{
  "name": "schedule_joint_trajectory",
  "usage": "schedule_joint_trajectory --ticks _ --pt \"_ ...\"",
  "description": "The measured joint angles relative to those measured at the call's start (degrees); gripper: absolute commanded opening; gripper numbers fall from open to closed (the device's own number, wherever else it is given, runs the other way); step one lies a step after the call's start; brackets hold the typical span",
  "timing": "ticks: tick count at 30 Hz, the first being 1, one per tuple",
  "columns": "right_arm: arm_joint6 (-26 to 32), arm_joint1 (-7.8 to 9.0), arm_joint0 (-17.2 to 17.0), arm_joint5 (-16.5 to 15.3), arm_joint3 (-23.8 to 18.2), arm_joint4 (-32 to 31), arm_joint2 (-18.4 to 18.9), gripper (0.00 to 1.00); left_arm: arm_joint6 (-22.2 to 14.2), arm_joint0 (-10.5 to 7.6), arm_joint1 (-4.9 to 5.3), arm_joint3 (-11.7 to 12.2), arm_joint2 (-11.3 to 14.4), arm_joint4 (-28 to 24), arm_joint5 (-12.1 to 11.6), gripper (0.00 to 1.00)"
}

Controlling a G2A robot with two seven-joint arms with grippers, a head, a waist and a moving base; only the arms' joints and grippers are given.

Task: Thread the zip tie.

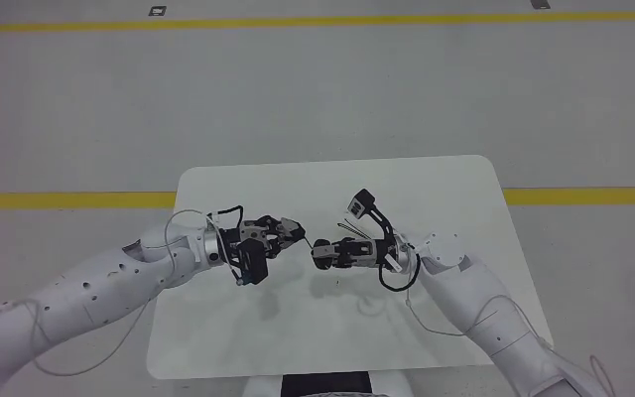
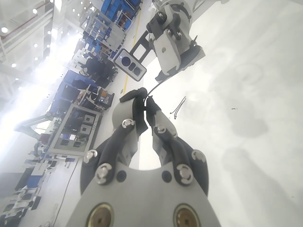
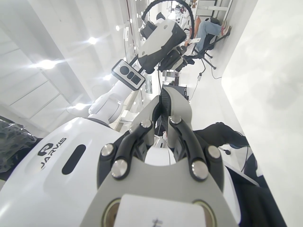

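A thin black zip tie (image 1: 308, 244) spans the short gap between my two grippers, held above the middle of the white table (image 1: 446, 189). My left gripper (image 2: 145, 102) is shut on one end of the zip tie (image 2: 153, 88), which runs on to the right gripper (image 2: 165, 76) facing it. In the right wrist view my right gripper (image 3: 163, 99) is shut on the other end, and the zip tie (image 3: 159, 79) leads to the left gripper (image 3: 156, 48) opposite. From above, the left gripper (image 1: 290, 234) and right gripper (image 1: 322, 254) stand tip to tip.
Three spare black zip ties (image 2: 178, 108) lie on the table beside the right gripper. A small dark speck (image 2: 233, 108) sits on the table farther out. The table's edge (image 3: 227, 76) runs close past the grippers in the right wrist view.
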Motion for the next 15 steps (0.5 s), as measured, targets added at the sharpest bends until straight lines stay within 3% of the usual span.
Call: schedule_joint_trajectory --ticks 3,4,5,6,10,15 --pt "0.09 -0.05 0.08 0.13 0.08 0.03 -0.02 0.00 0.14 -0.07 -0.05 0.04 0.00 0.00 -0.13 0.00" --pt "0.14 -0.06 0.10 0.15 0.11 0.04 -0.03 0.08 0.19 -0.08 -0.07 0.06 0.00 0.00 -0.16 0.00" --pt "0.18 -0.07 0.12 0.16 0.15 0.06 -0.03 0.28 0.26 -0.10 -0.09 0.10 0.00 0.00 -0.20 0.00" --pt "0.20 -0.09 0.14 0.16 0.18 0.10 -0.03 0.33 0.30 -0.11 -0.11 0.12 0.00 0.00 -0.23 0.00" --pt "0.10 -0.14 0.15 0.12 0.31 0.14 0.02 0.33 0.42 -0.16 -0.16 0.21 0.00 0.00 -0.41 0.00" --pt "-0.14 -0.17 0.11 0.13 0.31 -0.07 0.17 0.48 0.53 -0.22 -0.21 0.25 0.00 0.00 -0.60 0.00"
